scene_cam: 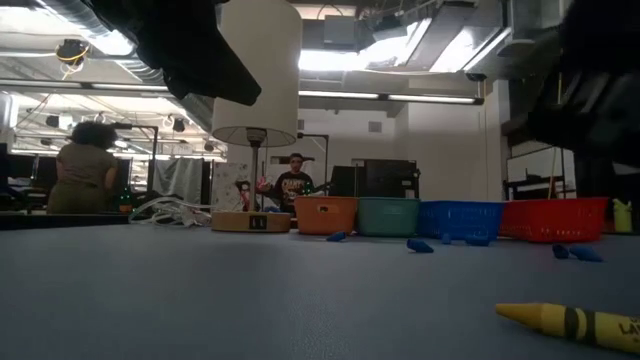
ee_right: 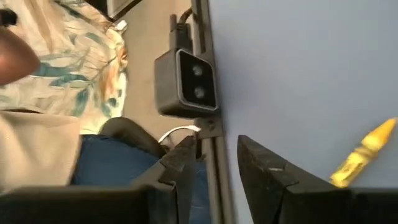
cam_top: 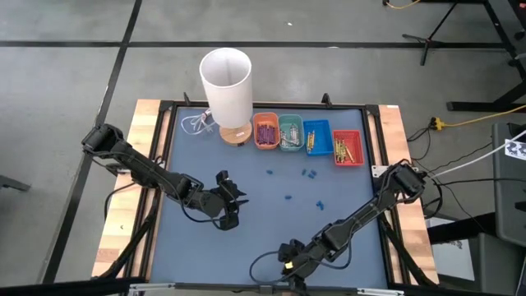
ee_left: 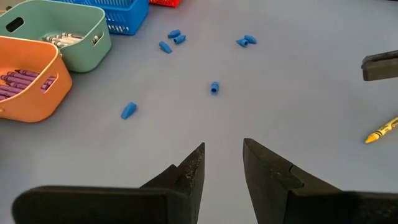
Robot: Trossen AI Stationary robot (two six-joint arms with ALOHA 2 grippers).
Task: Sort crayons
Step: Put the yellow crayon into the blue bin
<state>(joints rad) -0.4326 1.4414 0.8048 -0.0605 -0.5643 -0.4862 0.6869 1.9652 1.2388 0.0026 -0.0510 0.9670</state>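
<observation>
With the trays nearly filled, one yellow crayon (ee_right: 364, 154) lies loose beside the right gripper (ee_right: 214, 163), whose fingers stand parted and empty like the left gripper's (ee_left: 222, 163), so the next move is probably closing on it

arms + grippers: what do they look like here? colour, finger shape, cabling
Both arms are dark, jointed, with black cables looping alongside. The left gripper and right gripper each have two dark, flat fingers tapering to blunt tips. No markings are visible on either.
</observation>
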